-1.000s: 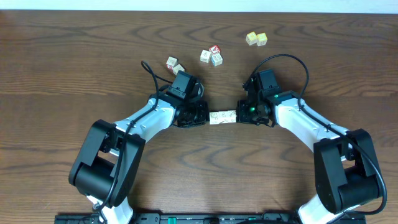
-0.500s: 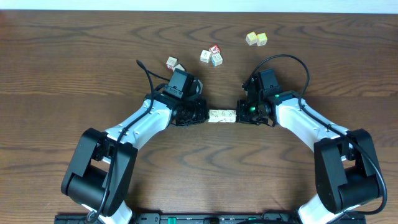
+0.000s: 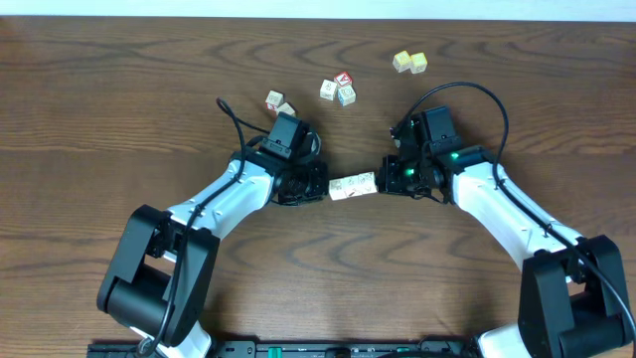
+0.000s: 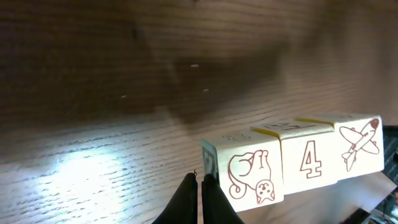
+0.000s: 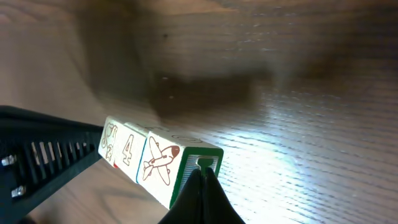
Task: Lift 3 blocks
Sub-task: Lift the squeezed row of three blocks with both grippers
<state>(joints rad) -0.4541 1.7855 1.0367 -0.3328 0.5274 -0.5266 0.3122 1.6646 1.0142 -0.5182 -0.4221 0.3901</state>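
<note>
While I watch from overhead, the three cream-white wooden cubes [image 3: 353,186] sit end to end in a short, slightly slanted row near the middle of the dark wooden table [image 3: 119,119]. The left claw [image 3: 324,187] meets the row's left end and the right claw [image 3: 384,179] meets its right end, so the row is pinched lengthwise between them. Toward the far edge lie a few loose cubes with red and blue marks [image 3: 327,89] and two yellow-green cubes [image 3: 401,62], well apart from the row.

On the left wrist camera, my left claw [image 4: 200,186] has its two fingers drawn tight together with nothing between them. Their tips press against the end face of the cube with the animal drawing [image 4: 249,177]. Next along come the cube marked 4 [image 4: 309,160] and the aeroplane cube [image 4: 359,144], each touching its neighbour.

On the right wrist camera, the right claw [image 5: 200,180] is likewise pinched together on itself, tips against the green-bordered end face of the aeroplane cube [image 5: 158,163]. The black body of the left claw [image 5: 43,162] stands at the row's far end. A blurred shadow lies on the wood beyond the row; whether the cubes are clear of the table I cannot tell.
</note>
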